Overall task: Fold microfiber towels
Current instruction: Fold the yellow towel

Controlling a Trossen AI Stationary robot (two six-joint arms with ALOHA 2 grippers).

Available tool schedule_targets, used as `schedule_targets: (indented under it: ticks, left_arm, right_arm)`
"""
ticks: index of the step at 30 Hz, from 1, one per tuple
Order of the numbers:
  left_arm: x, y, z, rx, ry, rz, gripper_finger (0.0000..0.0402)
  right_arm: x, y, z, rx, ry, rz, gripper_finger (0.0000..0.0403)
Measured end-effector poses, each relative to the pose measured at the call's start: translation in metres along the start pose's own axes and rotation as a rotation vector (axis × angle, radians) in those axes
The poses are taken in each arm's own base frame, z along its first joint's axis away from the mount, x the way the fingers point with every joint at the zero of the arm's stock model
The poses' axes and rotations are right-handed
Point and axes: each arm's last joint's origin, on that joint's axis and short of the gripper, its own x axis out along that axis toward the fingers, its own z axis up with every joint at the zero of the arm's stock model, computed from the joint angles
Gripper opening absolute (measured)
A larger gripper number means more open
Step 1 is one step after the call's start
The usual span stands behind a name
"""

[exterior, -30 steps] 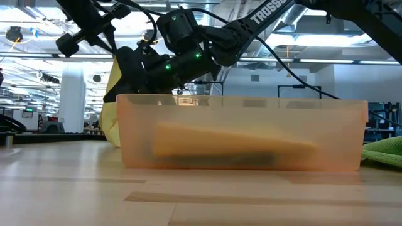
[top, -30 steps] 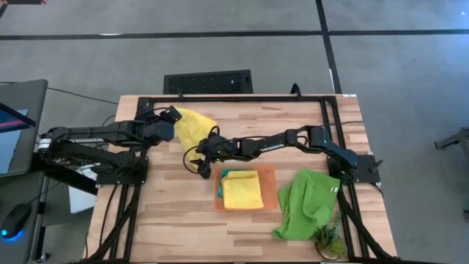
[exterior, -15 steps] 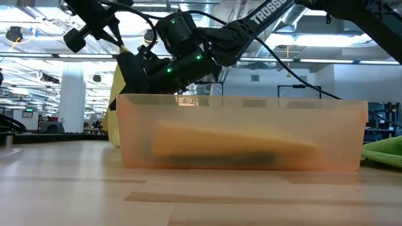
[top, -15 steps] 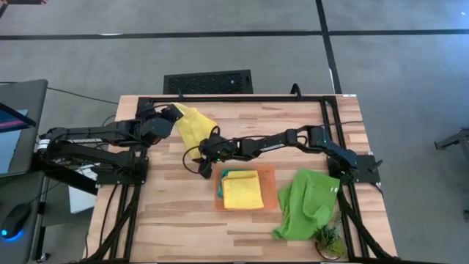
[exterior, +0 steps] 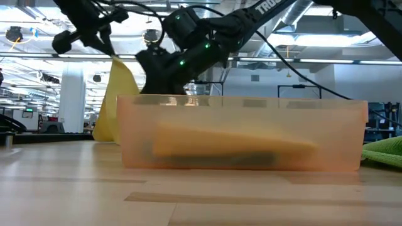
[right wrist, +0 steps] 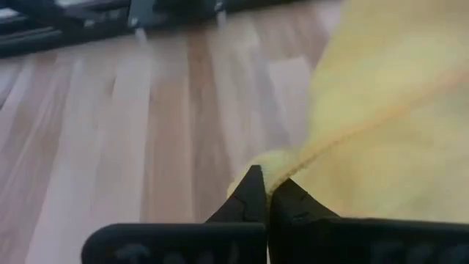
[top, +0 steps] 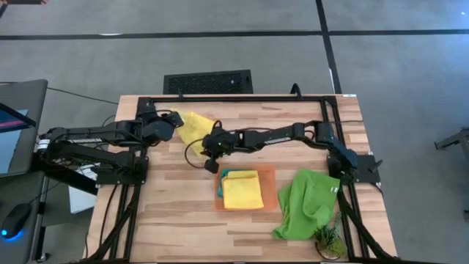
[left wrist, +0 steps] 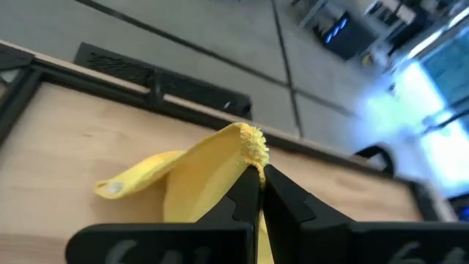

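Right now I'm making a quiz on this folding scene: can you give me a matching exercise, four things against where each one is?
Things:
1. lime towel
2. held yellow towel
3. folded yellow towel
4. plant

Places:
A. in the orange tray
B. between the left gripper and right gripper
C. table's front right corner
D. crumpled, right of the tray

Pairs: 1-D, 2-B, 3-A, 4-C

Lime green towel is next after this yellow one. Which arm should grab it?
Right, probably. Its base sits beside the green towel at the table's right edge. Both claws are busy now: the left claw and the right claw each pinch the yellow towel, so it must let go first.
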Motion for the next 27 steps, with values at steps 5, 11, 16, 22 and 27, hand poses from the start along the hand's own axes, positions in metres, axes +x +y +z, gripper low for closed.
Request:
schedule_targets:
  ticks: [5,11,16,22,27]
  left_arm:
    - [0.000,0.004,-0.003,0.159,0.081,0.011,0.0000]
    - [-0.001,0.011,-0.007,0.429,0.217,0.020,0.0000]
    - [-0.002,0.018,-0.011,0.639,0.340,0.030,0.0000]
    - [0.001,0.018,-0.019,0.857,0.464,0.004,0.0000]
    - [0.009,0.012,-0.030,0.937,0.533,-0.001,0.0000]
  right_arm:
    - [-0.032,-0.014,0.016,-0.037,0.071,-0.030,0.0004]
    - [-0.073,-0.025,0.022,-0.108,0.226,-0.047,0.0004]
    - [-0.104,-0.030,0.032,-0.152,0.266,-0.053,0.0003]
    - [-0.132,-0.039,0.035,-0.198,0.331,-0.057,0.0003]
    - [-0.137,-0.051,0.032,-0.192,0.366,-0.070,0.0003]
